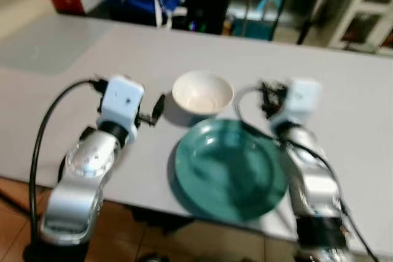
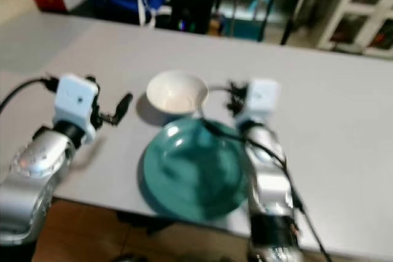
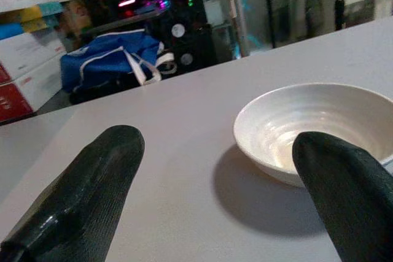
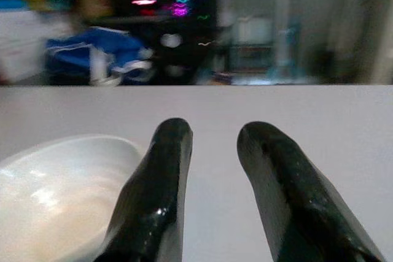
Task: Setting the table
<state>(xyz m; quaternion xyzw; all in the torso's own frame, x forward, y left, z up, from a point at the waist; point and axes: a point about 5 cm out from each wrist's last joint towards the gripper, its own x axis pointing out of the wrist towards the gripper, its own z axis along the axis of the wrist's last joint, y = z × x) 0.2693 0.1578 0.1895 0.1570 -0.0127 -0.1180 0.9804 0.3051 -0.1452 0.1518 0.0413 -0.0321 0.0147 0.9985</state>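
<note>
Left gripper (image 3: pixel 215 207) spread wide over the grey table (image 1: pixel 344 90), round white ceramic bowl (image 1: pixel 202 93) just beside its tip. Right gripper (image 4: pixel 212 170) parted, nothing between its 2 fingers; bowl beside it, round teal glazed plate (image 1: pixel 230 170) alongside that arm, touching the bowl.

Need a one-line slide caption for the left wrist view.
Open left gripper beside the white bowl on the grey table.

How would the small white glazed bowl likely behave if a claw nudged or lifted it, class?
The small white glazed bowl looks ceramic, so probably rigid and breakable if dropped. Its glossy surface suggests the black fingers might slip on the rim. It sits wide and low on the grey table, so a nudge would likely slide it, not tip it.
</note>
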